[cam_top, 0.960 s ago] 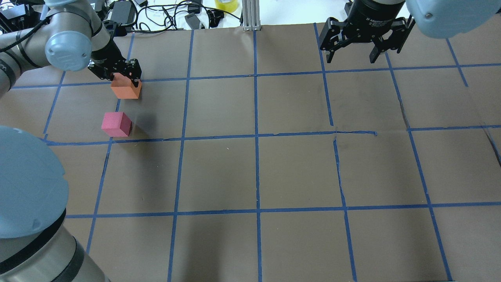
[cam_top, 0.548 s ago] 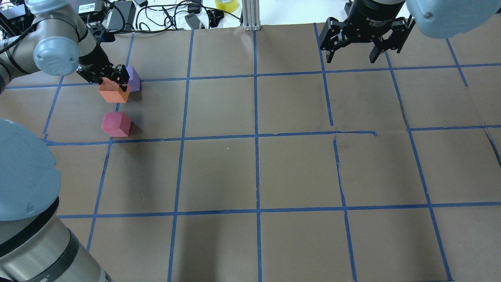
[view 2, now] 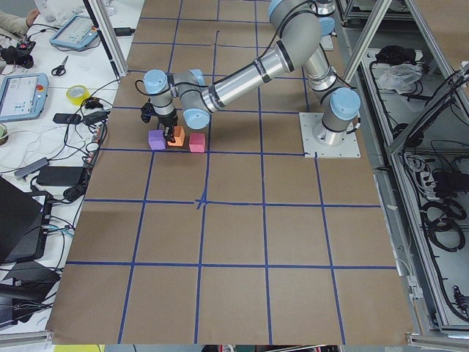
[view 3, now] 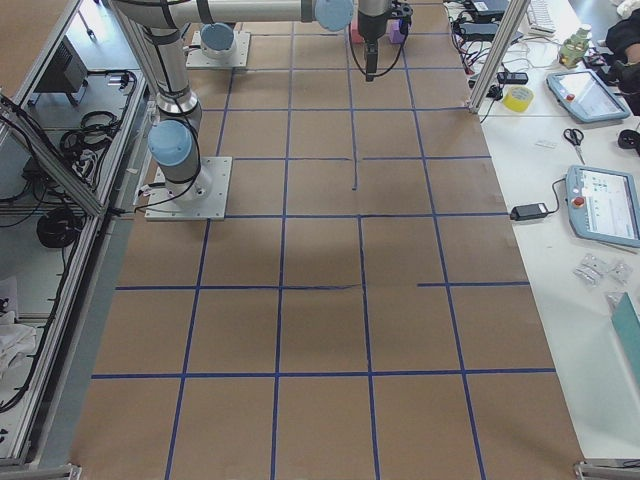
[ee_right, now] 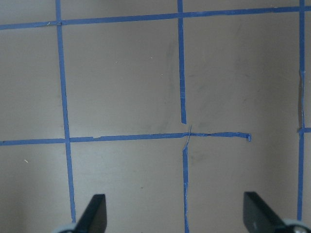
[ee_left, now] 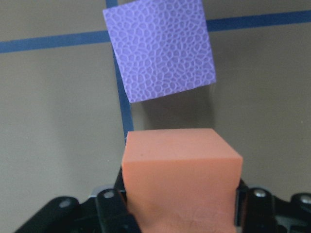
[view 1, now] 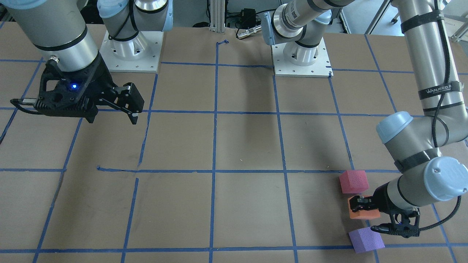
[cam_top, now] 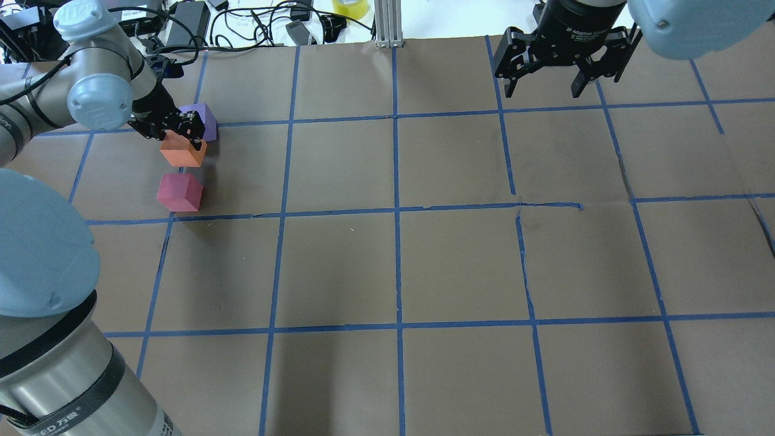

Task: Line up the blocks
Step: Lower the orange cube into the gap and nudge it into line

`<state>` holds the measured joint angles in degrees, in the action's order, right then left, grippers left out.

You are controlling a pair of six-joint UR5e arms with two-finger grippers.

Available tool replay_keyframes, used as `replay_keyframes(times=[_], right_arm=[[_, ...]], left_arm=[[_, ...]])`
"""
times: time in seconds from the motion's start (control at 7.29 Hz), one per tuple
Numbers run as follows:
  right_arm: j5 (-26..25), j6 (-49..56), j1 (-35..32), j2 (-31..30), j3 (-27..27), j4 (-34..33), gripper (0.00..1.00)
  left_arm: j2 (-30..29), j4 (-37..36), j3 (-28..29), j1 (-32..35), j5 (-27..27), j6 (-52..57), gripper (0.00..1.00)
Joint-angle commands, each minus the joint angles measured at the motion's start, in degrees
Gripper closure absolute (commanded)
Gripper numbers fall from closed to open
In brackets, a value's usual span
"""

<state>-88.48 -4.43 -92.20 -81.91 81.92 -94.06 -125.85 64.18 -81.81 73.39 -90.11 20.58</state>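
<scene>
While the brown paper-covered surface [cam_top: 460, 266], ruled into squares by blue tape [cam_top: 396, 212], fills the overhead view, all the action sits at its 10 o'clock corner. The left arm [cam_top: 97, 100] reaches in there from 9 o'clock, bent low over the blocks. The right arm [cam_top: 684, 24] hangs over the 1 o'clock edge, well apart from them.

The right jaws are spread wide with nothing between them; the wrist camera shows only bare surface and tape between the two fingertips [ee_right: 95, 213].

The left jaws are closed on the orange block [cam_top: 183, 151], one finger pressed to each side face. The block hangs just above the surface.

The purple block [cam_top: 207, 115] sits on a tape line at 1 o'clock from the orange one, near but not touching, turned slightly askew. The pinkish-red block [cam_top: 180, 192] lies at 6 o'clock from the orange one, a narrow gap between them. The three run roughly in a row, orange in the middle.
</scene>
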Motion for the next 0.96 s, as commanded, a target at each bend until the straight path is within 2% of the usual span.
replay_keyframes(times=[0.0,0.41,0.55,0.69,0.82], right_arm=[[0.0,-0.1,0.0,0.0,0.0,-0.1,0.00],[0.0,-0.1,0.0,0.0,0.0,0.0,0.00],[0.0,0.0,0.0,0.0,0.0,0.0,0.00],[-0.1,0.0,0.0,0.0,0.0,0.0,0.00],[-0.1,0.0,0.0,0.0,0.0,0.0,0.00]], left_arm=[[-1.4,-0.8,-0.1,-0.1,-0.1,-0.3,1.00],[-1.5,-1.0,-1.4,-0.1,-0.2,-0.5,1.00],[-1.5,-2.2,-1.7,-0.2,-0.3,-0.2,0.95],[-1.5,-2.3,-1.9,-0.1,-0.2,0.0,0.58],[-1.5,-4.0,-2.2,-0.1,-0.5,0.4,0.45]])
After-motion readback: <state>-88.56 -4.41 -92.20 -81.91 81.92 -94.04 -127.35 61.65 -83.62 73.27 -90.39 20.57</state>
